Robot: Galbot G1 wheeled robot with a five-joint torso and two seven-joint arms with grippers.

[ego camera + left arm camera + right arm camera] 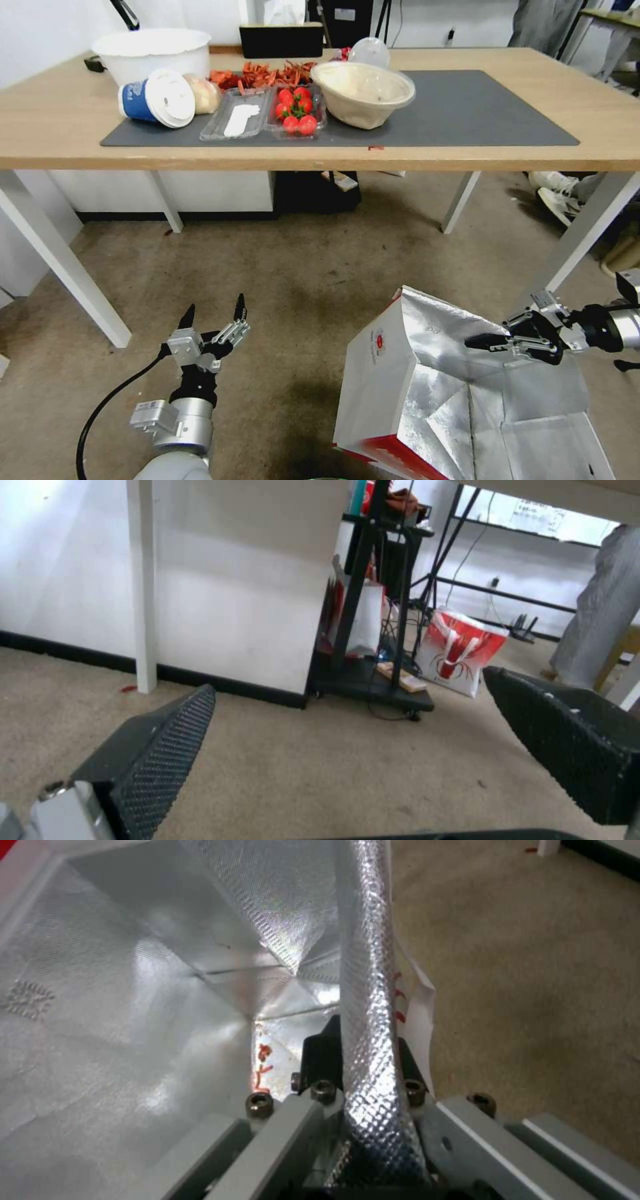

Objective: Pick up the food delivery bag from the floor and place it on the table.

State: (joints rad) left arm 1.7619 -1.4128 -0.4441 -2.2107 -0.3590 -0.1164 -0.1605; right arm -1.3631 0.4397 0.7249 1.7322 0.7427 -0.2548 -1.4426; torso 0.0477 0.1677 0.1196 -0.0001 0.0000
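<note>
1. Two grippers are low, near the floor [293, 280], in front of the table [467, 157].
2. The right gripper [481, 343] reaches in from the right side and its fingers are closed on the upper foil edge of the food delivery bag [393, 373]. In the right wrist view this silver edge [365, 990] runs straight between the two fingers and is pinched there.
3. The food delivery bag is at the lower right of the head view, with its mouth open, so the shiny lining is visible. Its white side with the small round red logo [379, 342] faces to the left. I cannot tell if its bottom touches the carpet.
4. The left gripper [213, 312] is well apart from the bag, on the left, over bare carpet. Its fingers [167, 740] are spread wide and they hold nothing.
5. On the table, the dark grey mat [480, 110] carries a paper cup [157, 99] lying on its side, a box of cherry tomatoes [297, 110] and a bowl [362, 92].
</note>
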